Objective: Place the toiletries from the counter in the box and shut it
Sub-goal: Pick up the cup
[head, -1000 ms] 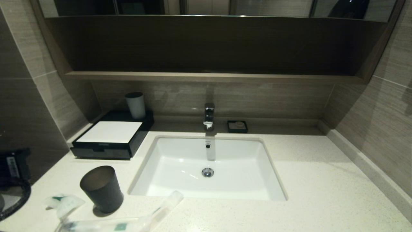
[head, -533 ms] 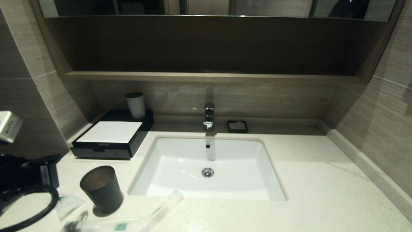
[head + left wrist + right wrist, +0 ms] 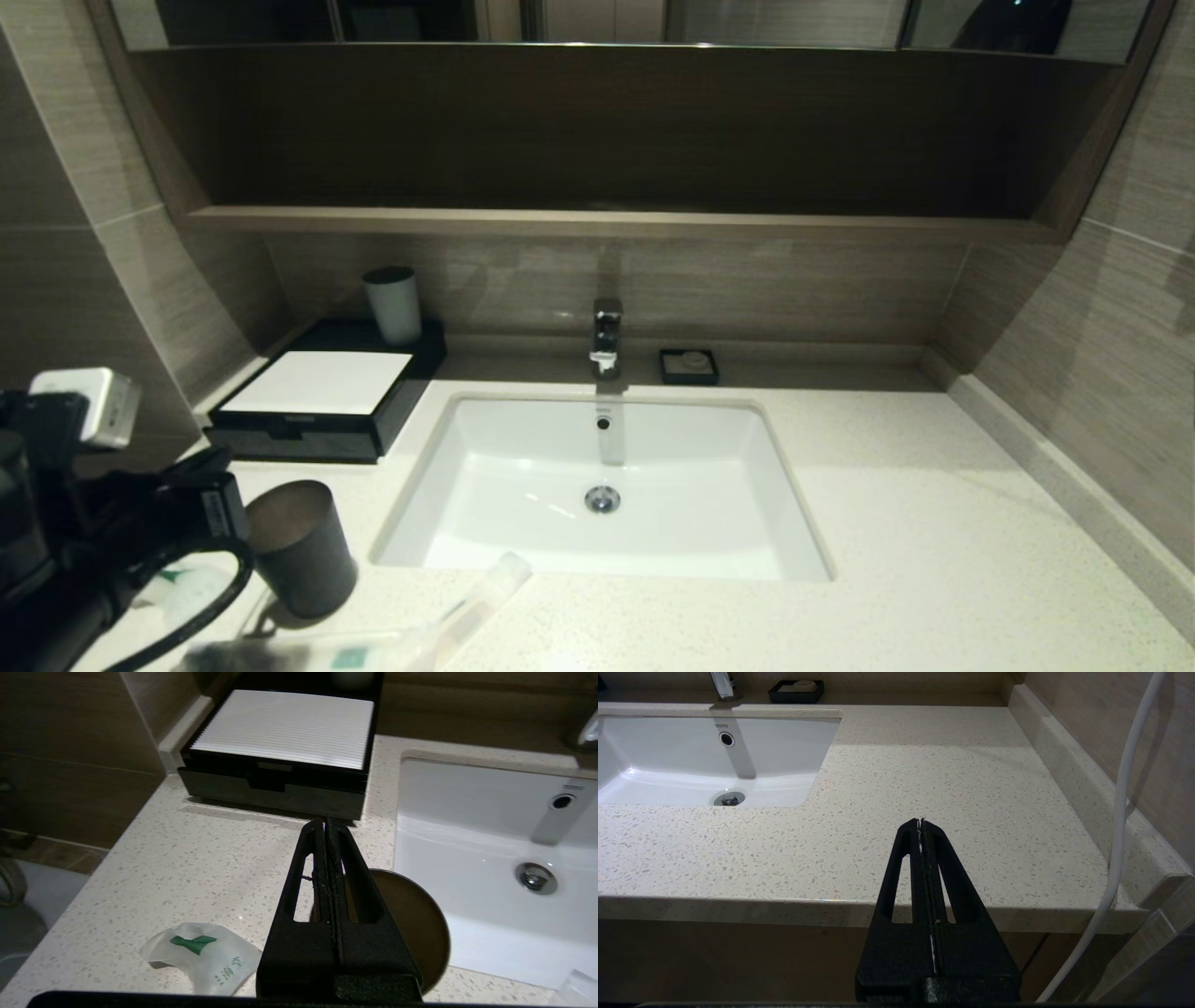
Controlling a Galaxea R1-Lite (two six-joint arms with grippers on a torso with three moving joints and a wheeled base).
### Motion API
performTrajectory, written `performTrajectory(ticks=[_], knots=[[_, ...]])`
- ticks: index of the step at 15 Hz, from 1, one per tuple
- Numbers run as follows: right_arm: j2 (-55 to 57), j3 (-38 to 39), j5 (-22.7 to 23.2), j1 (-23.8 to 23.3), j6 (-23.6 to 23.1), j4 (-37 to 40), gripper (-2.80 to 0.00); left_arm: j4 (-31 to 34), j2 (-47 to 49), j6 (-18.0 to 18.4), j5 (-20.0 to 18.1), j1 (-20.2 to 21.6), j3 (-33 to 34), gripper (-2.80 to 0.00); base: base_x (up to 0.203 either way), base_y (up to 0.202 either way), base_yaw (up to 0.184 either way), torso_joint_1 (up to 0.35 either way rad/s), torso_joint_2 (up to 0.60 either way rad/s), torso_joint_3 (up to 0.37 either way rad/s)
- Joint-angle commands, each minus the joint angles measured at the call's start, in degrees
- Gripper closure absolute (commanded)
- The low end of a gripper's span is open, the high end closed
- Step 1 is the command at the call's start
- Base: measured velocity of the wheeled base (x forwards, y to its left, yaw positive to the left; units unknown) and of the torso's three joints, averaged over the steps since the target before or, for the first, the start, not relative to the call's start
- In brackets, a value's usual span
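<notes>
The black box (image 3: 317, 383) with its white top panel stands at the back left of the counter (image 3: 934, 560); its drawer front (image 3: 271, 793) faces my left gripper. A short pouch (image 3: 205, 956) with a green mark lies on the counter below and beside my left gripper (image 3: 325, 821), which hovers shut and empty, pointing at the box. In the head view the left arm (image 3: 112, 523) partly covers that pouch (image 3: 187, 593). Two long slim packets (image 3: 467, 602) (image 3: 317, 653) lie along the near edge. My right gripper (image 3: 920, 822) is shut and empty above the counter's front right edge.
A dark brown tumbler (image 3: 303, 551) stands upright just right of my left gripper, close to the fingers. A light grey cup (image 3: 394, 303) sits on the box's rear. The white sink (image 3: 709, 551) fills the middle, with a faucet (image 3: 607, 336) and a small black soap dish (image 3: 689, 366) behind.
My left arm has come in from the left edge, sinking and moving right toward the tumbler, and now covers part of the short pouch. Nothing else has moved.
</notes>
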State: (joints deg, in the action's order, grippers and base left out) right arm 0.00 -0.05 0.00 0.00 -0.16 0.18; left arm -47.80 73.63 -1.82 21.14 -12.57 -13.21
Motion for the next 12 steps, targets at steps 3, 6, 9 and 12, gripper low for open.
performTrajectory(ticks=[3, 6, 9, 12], knots=[[-0.1, 0.0, 0.0, 0.0, 0.0, 0.0, 0.00, -2.9, 0.0, 2.0, 3.2, -0.5, 3.5, 0.00, 0.000, 0.000, 0.000, 0.000, 0.00, 0.000], [-0.1, 0.0, 0.0, 0.0, 0.0, 0.0, 0.00, -14.8, 1.2, 9.8, 4.1, -0.9, 9.3, 0.00, 0.000, 0.000, 0.000, 0.000, 0.00, 0.000], [0.0, 0.0, 0.0, 0.0, 0.0, 0.0, 0.00, -14.9, -0.4, 10.9, 6.5, -4.3, 9.5, 0.00, 0.000, 0.000, 0.000, 0.000, 0.00, 0.000], [-0.1, 0.0, 0.0, 0.0, 0.0, 0.0, 0.00, -14.8, 0.2, 9.3, 6.6, -6.0, 10.6, 0.00, 0.000, 0.000, 0.000, 0.000, 0.00, 0.000]])
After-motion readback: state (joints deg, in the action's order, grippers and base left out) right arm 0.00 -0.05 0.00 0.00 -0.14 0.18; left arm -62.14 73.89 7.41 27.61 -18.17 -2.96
